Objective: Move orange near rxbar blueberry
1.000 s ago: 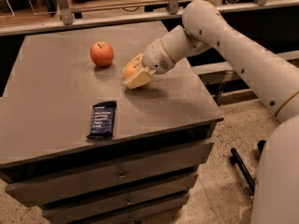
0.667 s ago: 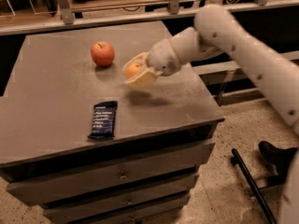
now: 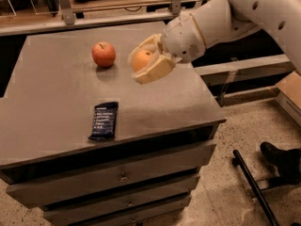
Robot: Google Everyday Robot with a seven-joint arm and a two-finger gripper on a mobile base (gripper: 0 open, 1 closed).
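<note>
My gripper is shut on the orange, a small round orange fruit held between the cream-coloured fingers, lifted a little above the grey table top. The rxbar blueberry, a flat dark navy bar with white text, lies on the table near its front edge, below and to the left of the gripper. The white arm reaches in from the upper right.
A red-orange apple with a stem stands on the table just left of the gripper. The table is a drawer cabinet. A rail and shelf run behind it. A black bar and a shoe are on the floor at the right.
The gripper has lifted the orange off the table. The view has not shifted. The apple and the bar have not moved.
</note>
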